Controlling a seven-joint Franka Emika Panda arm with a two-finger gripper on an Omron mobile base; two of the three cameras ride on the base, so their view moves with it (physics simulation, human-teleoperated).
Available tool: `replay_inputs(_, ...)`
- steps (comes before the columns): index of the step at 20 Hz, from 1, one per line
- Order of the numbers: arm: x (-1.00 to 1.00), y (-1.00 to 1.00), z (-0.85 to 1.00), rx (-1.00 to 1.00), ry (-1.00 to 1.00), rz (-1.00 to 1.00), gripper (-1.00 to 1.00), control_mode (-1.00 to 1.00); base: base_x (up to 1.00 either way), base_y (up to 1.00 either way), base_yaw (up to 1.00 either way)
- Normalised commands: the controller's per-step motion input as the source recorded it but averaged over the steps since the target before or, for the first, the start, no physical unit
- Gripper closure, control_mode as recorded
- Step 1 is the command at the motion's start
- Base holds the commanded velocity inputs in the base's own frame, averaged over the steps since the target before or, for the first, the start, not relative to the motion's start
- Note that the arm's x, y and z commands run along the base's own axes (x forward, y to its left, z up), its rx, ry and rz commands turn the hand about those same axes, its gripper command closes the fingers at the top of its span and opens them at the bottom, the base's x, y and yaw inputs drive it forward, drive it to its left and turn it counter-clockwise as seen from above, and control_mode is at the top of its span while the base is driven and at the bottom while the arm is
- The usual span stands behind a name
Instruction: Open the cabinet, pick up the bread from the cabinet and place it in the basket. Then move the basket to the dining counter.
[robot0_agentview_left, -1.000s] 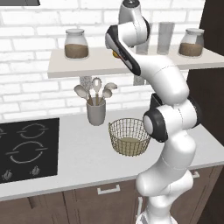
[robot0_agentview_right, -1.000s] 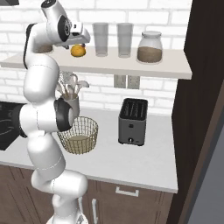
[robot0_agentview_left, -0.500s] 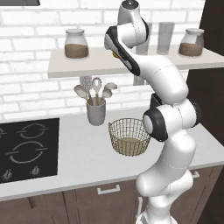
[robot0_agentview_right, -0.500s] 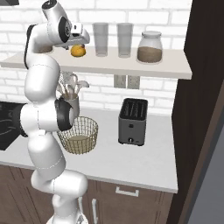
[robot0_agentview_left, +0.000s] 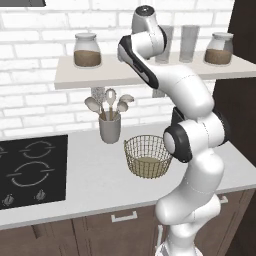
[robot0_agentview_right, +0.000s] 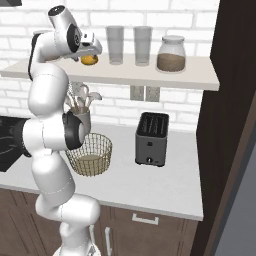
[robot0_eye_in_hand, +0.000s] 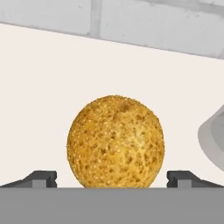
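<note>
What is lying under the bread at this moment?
The bread sits on the pale shelf, between the open gripper fingertips, with the white brick wall behind it. Where its underside meets the shelf is covered by the bottom of the hand view.

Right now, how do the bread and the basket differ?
The bread is a solid golden-orange ball; the basket is an open tan wire bowl. The bread sits up on the shelf between the open jaws; the basket stands below on the counter. The basket is much wider. Both are round.
</note>
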Motion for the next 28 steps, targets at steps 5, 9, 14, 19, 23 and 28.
replay_inputs(5,0.20,-0.16,-0.30,-0.04,0.00,0.00,-1.00,-1.00,0.00,0.00,0.00)
replay_inputs(9,0.13,-0.05,-0.12,-0.01,0.00,0.00,-1.00,-1.00,0.00,0.00,0.00)
replay_inputs(14,0.07,0.00,0.00,0.00,-0.01,0.00,-1.00,-1.00,0.00,0.00,0.00)
replay_inputs(19,0.00,0.00,-0.02,0.00,-0.05,0.00,1.00,-1.00,0.00,0.00,0.00)
replay_inputs(23,-0.44,0.00,-0.01,0.00,-0.10,-0.03,1.00,-1.00,0.00,0.00,0.00)
replay_inputs(28,-1.00,-0.13,0.00,0.06,-0.12,-0.07,1.00,-1.00,0.00,0.00,0.00)
